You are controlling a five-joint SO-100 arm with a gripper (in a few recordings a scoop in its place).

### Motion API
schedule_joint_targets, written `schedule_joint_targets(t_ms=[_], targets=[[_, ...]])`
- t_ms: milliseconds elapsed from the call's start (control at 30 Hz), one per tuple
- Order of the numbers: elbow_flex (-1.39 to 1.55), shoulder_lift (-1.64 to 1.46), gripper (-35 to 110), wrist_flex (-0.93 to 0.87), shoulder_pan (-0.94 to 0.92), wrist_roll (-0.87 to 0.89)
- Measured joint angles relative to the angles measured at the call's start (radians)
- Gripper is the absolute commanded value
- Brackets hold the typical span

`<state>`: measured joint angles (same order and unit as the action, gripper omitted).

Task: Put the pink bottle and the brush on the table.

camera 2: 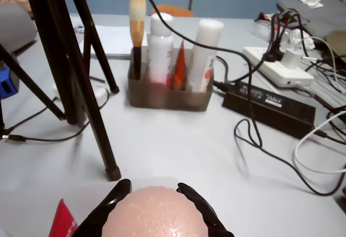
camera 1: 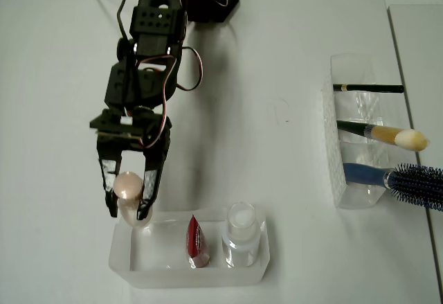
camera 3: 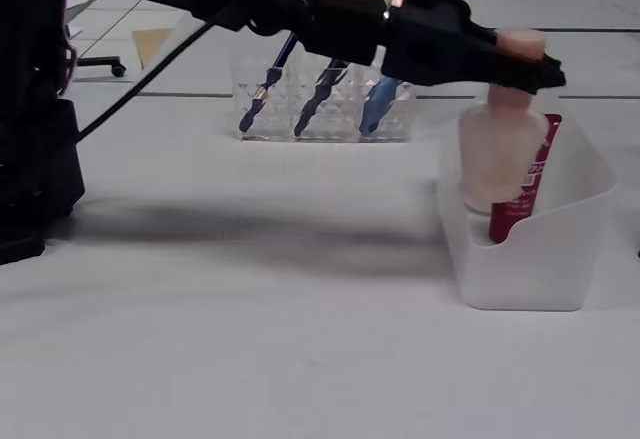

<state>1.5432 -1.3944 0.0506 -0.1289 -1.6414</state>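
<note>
On the white bench (camera 1: 62, 179), the black arm reaches out toward the near edge, where a translucent tray (camera 1: 257, 268) holds a clear bottle with a white cap (camera 1: 241, 233), a red tube (camera 1: 196, 242) and, at its left end in the overhead view, the pink bottle (camera 1: 129, 188). A second clear holder (camera 1: 333, 145) stands well apart to the right in that view, with the brush (camera 1: 387, 136) lying across it between a thin dark pencil (camera 1: 367, 88) and a blue-handled hairbrush (camera 1: 408, 181). The end effector (camera 1: 127, 207) has its two fingers closed against the rounded cap of the pink bottle, one on each side, and the fixed view shows the bottle's body standing in the tray, at most slightly lifted. The grip sits high on a smooth, domed cap, so the bottle could slide out or tip as it rises; its squat body might also catch the tray wall and drag the light tray along, or knock the red tube just beside it.
</note>
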Motion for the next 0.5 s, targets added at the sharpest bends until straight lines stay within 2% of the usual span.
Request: schedule_joint_targets(t_ms=[500], targets=[[0.296, -0.373, 0, -0.107, 0.000, 0.017]])
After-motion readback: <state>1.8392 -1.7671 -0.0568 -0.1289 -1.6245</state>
